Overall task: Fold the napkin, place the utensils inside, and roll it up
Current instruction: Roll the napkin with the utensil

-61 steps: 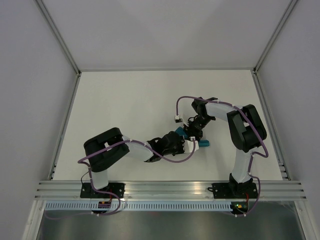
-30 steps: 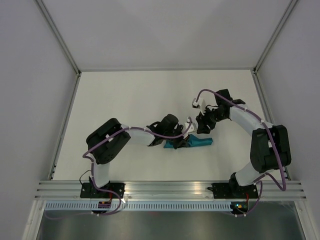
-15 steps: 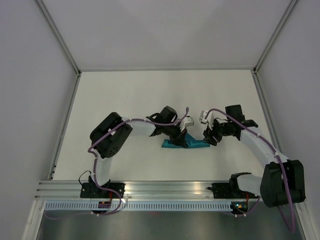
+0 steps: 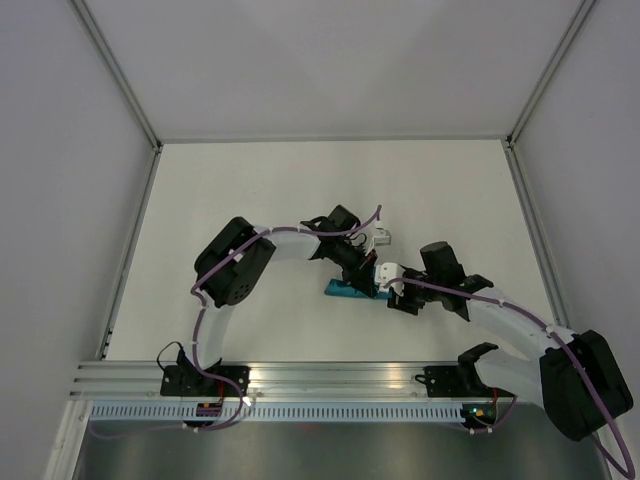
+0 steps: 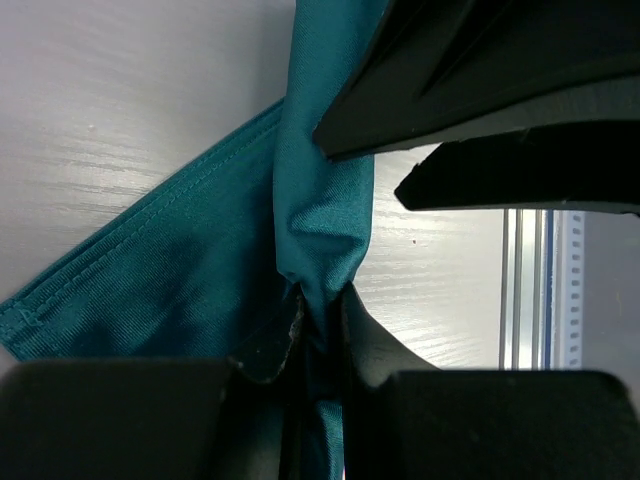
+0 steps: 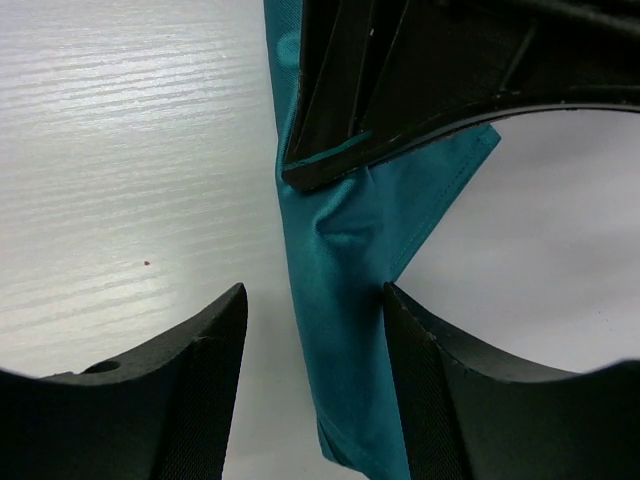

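The teal napkin point(image 4: 345, 290) lies bunched into a narrow strip at the table's middle; no utensils show in any view. My left gripper point(image 4: 367, 279) is shut on a raised fold of the napkin point(image 5: 320, 200), with flat cloth spreading to the left. My right gripper point(image 4: 392, 294) is open, its fingers on either side of the napkin's end point(image 6: 340, 340), the right finger point(image 6: 440, 390) touching the cloth. The two grippers are nearly touching: the right one's black body point(image 5: 500, 90) fills the top of the left wrist view, and the left one's body point(image 6: 450, 70) the top of the right wrist view.
The white table point(image 4: 250, 200) is bounded by grey walls and metal frame posts. An aluminium rail point(image 4: 340, 378) runs along the near edge and also shows in the left wrist view point(image 5: 535, 290). Purple cables loop along both arms.
The right arm rose a little, turned and opened its gripper wider at the napkin's right end. The left arm turned while its gripper stayed in place on the napkin. Less of the strip shows now.
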Robot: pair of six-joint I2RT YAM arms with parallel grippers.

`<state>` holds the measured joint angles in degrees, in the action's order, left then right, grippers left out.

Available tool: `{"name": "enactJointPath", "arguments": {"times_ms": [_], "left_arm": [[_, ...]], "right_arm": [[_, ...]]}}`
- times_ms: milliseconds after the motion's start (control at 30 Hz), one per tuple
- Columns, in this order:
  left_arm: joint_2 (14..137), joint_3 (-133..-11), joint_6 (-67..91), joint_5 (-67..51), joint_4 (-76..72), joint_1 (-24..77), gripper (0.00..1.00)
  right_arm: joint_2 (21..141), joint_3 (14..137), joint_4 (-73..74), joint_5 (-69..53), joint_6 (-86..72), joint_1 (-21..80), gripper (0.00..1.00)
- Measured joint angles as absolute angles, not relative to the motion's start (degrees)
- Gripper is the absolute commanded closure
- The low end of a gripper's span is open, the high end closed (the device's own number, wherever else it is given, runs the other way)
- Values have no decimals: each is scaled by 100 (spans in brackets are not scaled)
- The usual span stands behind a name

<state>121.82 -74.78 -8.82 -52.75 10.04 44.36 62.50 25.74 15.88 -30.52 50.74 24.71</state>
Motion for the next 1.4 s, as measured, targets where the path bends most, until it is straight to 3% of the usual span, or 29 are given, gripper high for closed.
{"name": "enactJointPath", "arguments": {"times_ms": [167,333,533,800,1100,1400], "left_arm": [[12283,-7599,-838,-5419,1181,4436,95],[12350,-7699,-812,-5494,1334,4438,92],[12405,-7765,-792,-5579,1466,4438,73],[12361,-7758,-727,-5542,1503,4442,50],[11961,-7415,-548,-4897,1155,4427,48],[10849,-6292,-331,-3269,169,4226,47]], "right_arm": [[6259,2327,1068,-2657,5061,2814,39],[6361,2281,766,-2397,5043,3109,48],[6628,2281,541,-2178,5033,3308,68],[6777,2324,598,-2171,5098,3354,82],[7043,2659,1033,-2224,5192,3345,85],[7852,3555,2053,-2840,5315,2867,85]]}}
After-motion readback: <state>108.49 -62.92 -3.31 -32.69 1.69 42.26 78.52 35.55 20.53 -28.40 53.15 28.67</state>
